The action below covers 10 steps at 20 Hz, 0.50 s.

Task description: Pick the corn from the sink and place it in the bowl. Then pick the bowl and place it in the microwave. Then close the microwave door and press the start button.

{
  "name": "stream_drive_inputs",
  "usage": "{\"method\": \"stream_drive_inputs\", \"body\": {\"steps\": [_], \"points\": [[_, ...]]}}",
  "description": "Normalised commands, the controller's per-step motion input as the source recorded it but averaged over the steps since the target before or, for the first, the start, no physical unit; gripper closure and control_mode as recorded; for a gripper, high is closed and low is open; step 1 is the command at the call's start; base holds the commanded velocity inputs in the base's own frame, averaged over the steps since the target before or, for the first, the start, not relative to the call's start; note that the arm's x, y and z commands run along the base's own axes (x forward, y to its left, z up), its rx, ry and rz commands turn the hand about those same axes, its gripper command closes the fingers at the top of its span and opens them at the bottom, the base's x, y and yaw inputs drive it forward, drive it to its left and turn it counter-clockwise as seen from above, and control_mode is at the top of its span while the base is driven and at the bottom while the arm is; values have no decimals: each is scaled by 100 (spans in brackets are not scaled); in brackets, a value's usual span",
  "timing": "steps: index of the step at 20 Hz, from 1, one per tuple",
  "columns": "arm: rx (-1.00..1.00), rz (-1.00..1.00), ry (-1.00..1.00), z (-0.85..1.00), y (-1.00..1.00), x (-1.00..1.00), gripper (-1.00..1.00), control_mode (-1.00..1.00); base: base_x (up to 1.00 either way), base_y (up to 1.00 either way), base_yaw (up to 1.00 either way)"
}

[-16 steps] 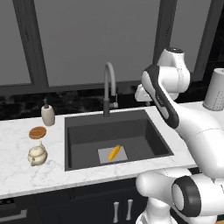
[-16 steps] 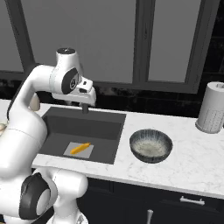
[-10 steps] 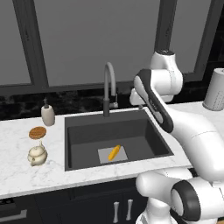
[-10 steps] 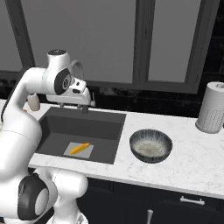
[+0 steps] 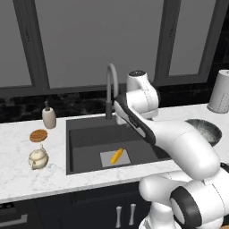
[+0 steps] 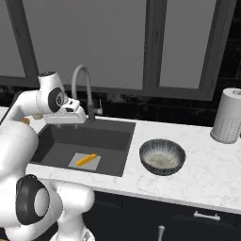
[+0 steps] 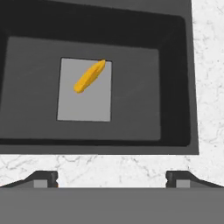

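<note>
the corn (image 5: 117, 155) is a small yellow-orange cob with tapered ends, lying flat and slanted on the light grey square (image 5: 115, 158) at the bottom of the sink (image 5: 85, 138); in the hand view the corn (image 7: 89, 75) crosses the upper edge of that square, one tip poking just past the corner onto the darker floor. nothing touches it, and bare basin floor lies on every side of it, widest toward the far wall and the two ends. the sink is a deep dark grey rectangle with steep walls and a straight rim cut into the white marbled counter (image 5: 27, 183). the curved grey faucet (image 5: 110, 91) rises from the back rim. the gripper (image 7: 112, 177) hangs above the sink's edge, near the faucet, looking down into the basin; its two dark fingertips (image 7: 43, 178) stand wide apart with nothing between them. in the right base view the hand (image 6: 70, 115) sits over the back left part of the basin, well above the corn (image 6: 86, 159). the bowl (image 6: 162, 156), round, pale inside and dark patterned outside, rests upright on the counter just right of the sink, apart from its rim. a small cream teapot (image 5: 38, 158), a brown disc (image 5: 38, 135) and a soap bottle (image 5: 48, 116) stand on the counter left of the sink; a pale perforated canister (image 6: 228, 115) stands far right.
</note>
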Motion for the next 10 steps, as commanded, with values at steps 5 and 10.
{"method": "stream_drive_inputs", "body": {"steps": [5, 10], "points": [[20, 0, -7, -78, -27, -1, -100, -100, 0, 0, 0], [17, -1, 0, -76, -15, 2, -100, -100, 0, 0, 0]]}}
